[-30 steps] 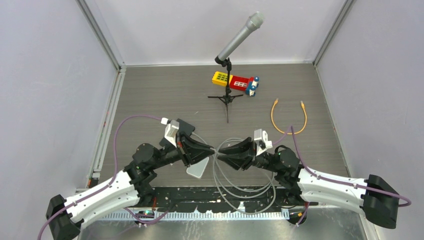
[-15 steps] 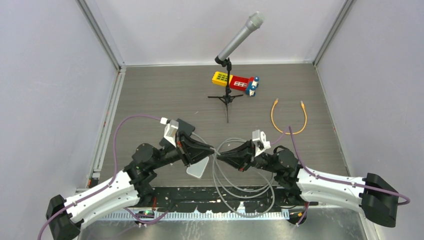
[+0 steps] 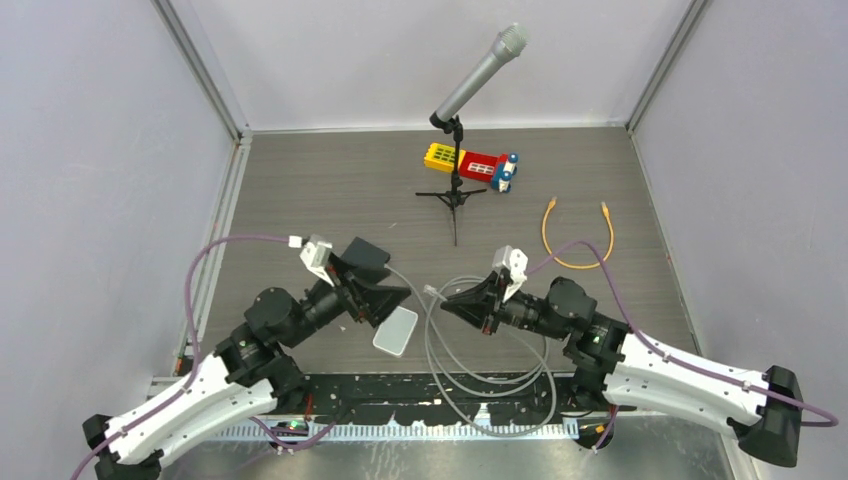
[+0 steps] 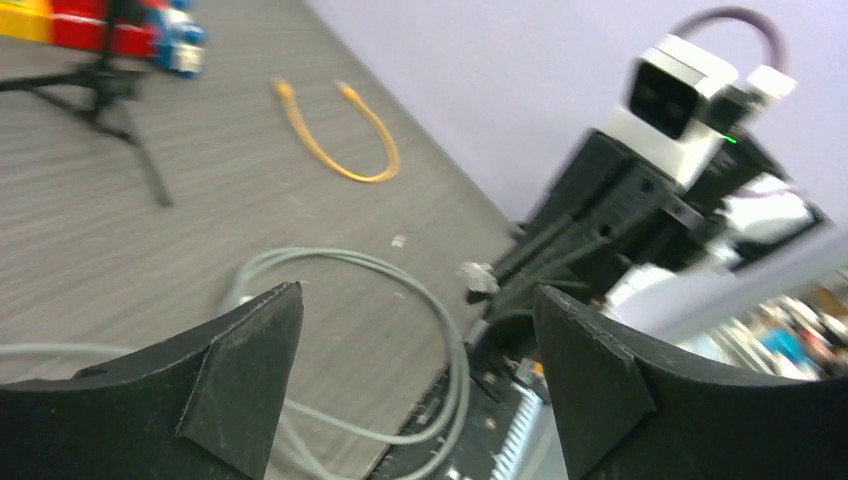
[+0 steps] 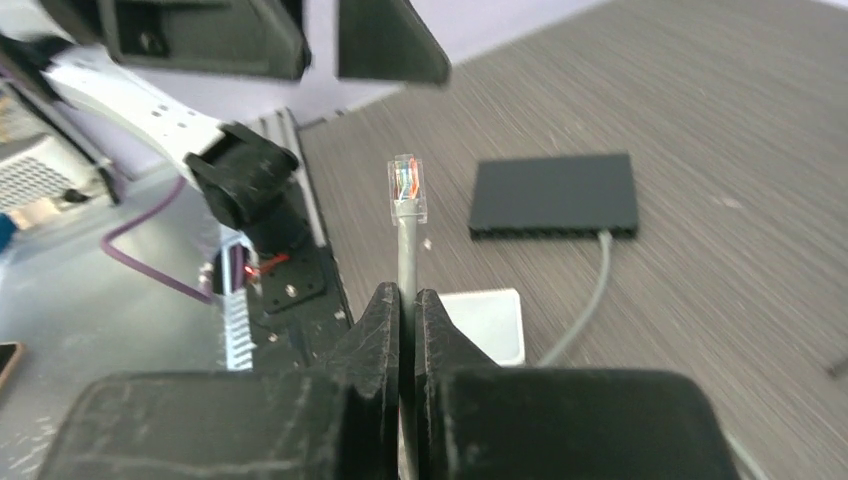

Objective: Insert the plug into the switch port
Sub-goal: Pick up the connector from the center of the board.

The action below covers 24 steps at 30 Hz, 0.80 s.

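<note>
Plug cable (image 5: 405, 250) in tight right pincer (image 5: 406, 298)

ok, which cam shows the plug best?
Right wrist: the plug stands sharp and centred above the right pincer, which is shut on its cable. Top external shows a tiny speck; left wrist, a blurred bit.

On the tabletop (image 3: 330, 190) the switch (image 5: 555, 195) lies behind a flat box (image 3: 397, 330), both left of the plug (image 3: 430, 291).
</note>
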### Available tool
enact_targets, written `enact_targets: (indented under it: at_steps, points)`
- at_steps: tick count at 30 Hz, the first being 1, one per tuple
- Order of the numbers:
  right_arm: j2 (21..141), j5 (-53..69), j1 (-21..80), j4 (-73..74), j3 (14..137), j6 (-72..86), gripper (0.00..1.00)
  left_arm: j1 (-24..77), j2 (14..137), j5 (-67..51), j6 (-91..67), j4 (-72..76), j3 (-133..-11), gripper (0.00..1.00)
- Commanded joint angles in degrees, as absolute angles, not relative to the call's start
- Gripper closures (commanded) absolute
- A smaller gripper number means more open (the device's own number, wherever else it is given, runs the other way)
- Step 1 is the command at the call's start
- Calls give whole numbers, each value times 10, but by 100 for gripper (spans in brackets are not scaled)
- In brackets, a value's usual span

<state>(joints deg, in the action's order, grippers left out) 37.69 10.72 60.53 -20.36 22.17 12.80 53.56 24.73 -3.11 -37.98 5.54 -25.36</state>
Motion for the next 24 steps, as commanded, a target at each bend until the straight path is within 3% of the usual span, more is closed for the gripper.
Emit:
enact_targets:
  at_steps: [1,4,8,12,19,24]
  points:
    - [394,42,606,61,297,107,100,534,261,189,-371,-189,-332,16]
    - [436,32,607,88,316,123,100,533,312,235,-415,-279,-345,26]
    - [463,-53,608,82,313,143,100,533,401,149,-423,-260,-317,42]
    - [452,-98,608,84,319,142,100,539,480,125,-420,-247,-301,37]
    - [477,-10,614,125,342,122,100,595,540,176,-432,-259,-307,27]
    - [463,-144,645,147,332,108,100,618,521,194,-457,-264,-287,28]
